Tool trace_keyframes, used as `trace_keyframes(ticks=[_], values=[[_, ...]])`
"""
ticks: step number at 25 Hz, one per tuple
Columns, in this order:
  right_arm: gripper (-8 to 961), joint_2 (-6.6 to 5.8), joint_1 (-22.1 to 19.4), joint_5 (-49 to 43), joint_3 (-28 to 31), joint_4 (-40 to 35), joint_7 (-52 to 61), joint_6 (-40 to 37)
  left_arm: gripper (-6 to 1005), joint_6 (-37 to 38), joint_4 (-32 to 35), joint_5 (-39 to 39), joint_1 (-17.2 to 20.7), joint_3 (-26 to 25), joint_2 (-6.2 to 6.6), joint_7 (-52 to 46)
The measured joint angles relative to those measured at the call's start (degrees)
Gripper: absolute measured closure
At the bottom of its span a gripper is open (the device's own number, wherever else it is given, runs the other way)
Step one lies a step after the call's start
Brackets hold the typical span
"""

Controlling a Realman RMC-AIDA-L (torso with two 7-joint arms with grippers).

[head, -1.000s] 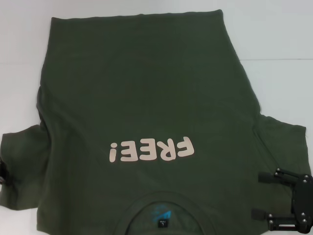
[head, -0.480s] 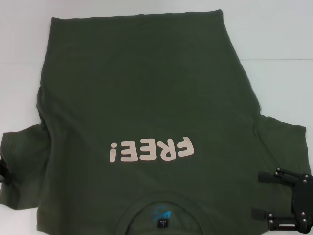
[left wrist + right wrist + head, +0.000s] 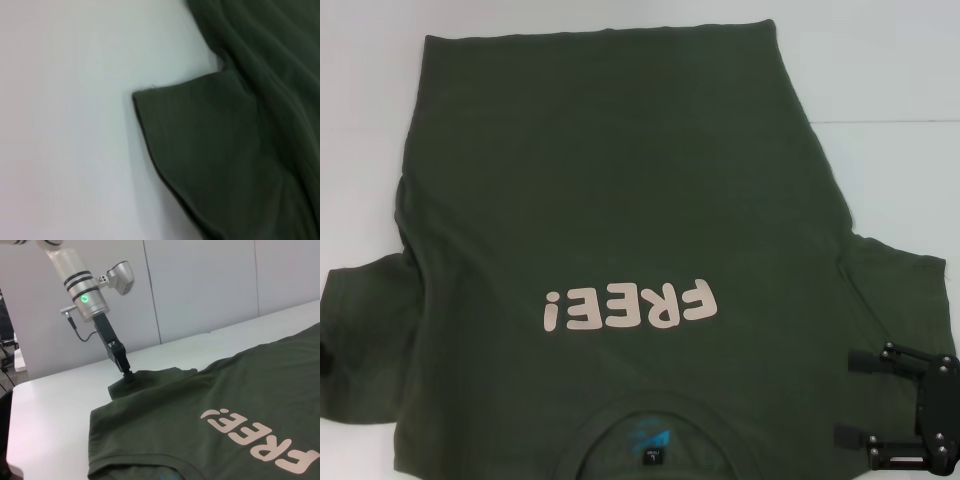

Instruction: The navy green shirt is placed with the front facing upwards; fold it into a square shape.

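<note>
- The navy green shirt [image 3: 610, 230] lies flat on the white table [image 3: 900, 70], front up, "FREE!" lettering [image 3: 630, 305] reading upside down from the head camera. That puts the collar [image 3: 655, 415] toward you and the hem at the far side.
- Both short sleeves are spread out to the sides, so I judge no fold has been made yet; the sleeves look like the first thing to bring in.
- Left sleeve [image 3: 210, 155] has its cuff edge raised off the table at the left gripper; a small crease sits where it meets the body.
- Left gripper [image 3: 128, 374]: seen from the right wrist camera, its tip is down on the outer edge of the left sleeve. It sits there because that edge is the natural grab point for folding the sleeve inward. You cannot tell from these views whether the fingers are parted or pinching cloth.
- Right gripper [image 3: 850, 397]: over the right sleeve [image 3: 890, 300], near the shoulder on the collar side. Its 2 fingers are spread wide and point inward across the cloth, holding nothing.
- The mirrored positions suggest a 2-arm sleeve fold.
- Risk: thin cotton, so a shallow pinch may slip or catch only 1 layer.
</note>
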Motion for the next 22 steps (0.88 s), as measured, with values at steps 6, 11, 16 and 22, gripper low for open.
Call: trace_keyframes(ticks=[6, 11, 16, 22], values=[[12, 0.00, 0.03, 0.10, 0.03, 0.00, 0.09, 0.02, 948, -0.30, 1.21, 0.12, 0.77, -1.13, 0.64, -0.19], [12, 0.00, 0.15, 0.17, 0.09, 0.00, 0.11, 0.02, 948, -0.45, 2.35, 0.14, 0.94, -2.06, 0.75, 0.01], [11, 0.00, 0.22, 0.25, 0.56, 0.00, 0.11, -0.09, 948, -0.79, 3.46, 0.04, 0.95, -2.61, 0.83, -0.16], [11, 0.00, 0.20, 0.26, 0.71, 0.00, -0.03, -0.14, 948, -0.76, 4.58, -0.38, 0.82, -3.64, 1.03, -0.13]])
